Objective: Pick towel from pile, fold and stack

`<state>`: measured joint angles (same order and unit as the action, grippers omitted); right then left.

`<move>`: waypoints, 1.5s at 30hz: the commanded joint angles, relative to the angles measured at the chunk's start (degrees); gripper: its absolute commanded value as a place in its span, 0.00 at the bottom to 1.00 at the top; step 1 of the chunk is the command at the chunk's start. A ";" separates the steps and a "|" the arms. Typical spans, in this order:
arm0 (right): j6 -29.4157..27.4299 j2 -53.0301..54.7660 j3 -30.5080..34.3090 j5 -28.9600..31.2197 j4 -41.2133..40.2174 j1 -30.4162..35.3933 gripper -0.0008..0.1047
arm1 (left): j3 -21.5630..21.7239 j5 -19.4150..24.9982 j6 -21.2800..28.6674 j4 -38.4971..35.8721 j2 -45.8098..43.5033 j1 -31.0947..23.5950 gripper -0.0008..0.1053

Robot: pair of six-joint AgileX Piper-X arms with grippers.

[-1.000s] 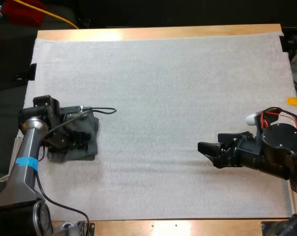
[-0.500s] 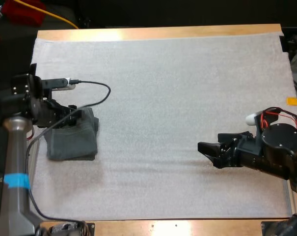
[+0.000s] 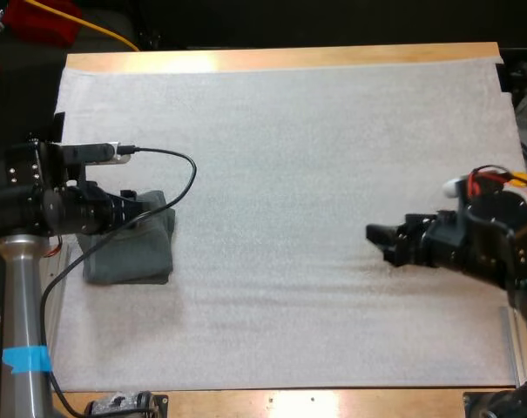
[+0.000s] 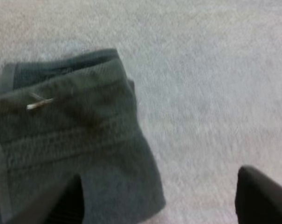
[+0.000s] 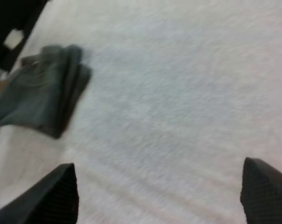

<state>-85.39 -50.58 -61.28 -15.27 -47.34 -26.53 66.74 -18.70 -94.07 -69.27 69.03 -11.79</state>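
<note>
A folded dark grey-green towel lies flat near the mat's left edge. My left gripper hovers over the towel's far edge, open, holding nothing. In the left wrist view the towel lies below the left gripper, whose fingers stand wide apart and clear of the cloth. My right gripper is open over bare mat on the right side, far from the towel. The right wrist view has the towel well ahead of the right gripper, with bare mat between.
The white mat covers nearly the whole wooden table. A wide stretch of bare mat separates the two arms. The towel sits close to the mat's left border.
My left arm has lifted off the towel and shifted towards the far side, leaving the towel flat. The right gripper has shifted slightly right and towards the far side.
</note>
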 commanded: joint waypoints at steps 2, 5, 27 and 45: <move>-2.34 0.07 0.12 -0.52 -1.65 3.15 0.67 | 0.27 -1.17 0.17 -0.49 -1.02 0.21 0.62; -4.32 0.08 0.12 -0.59 -3.23 8.23 0.67 | 0.27 -1.41 0.61 -0.93 -1.70 1.56 0.62; -18.25 5.07 0.12 8.58 -14.16 26.88 0.67 | 0.27 10.61 1.55 -0.80 -12.92 8.09 0.62; -19.44 18.13 0.12 9.11 -18.20 26.84 0.67 | -9.96 14.27 0.73 2.74 -33.59 8.09 0.62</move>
<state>-104.18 -32.94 -61.28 -6.32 -64.84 0.38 57.08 -5.10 -92.73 -66.82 36.11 -3.91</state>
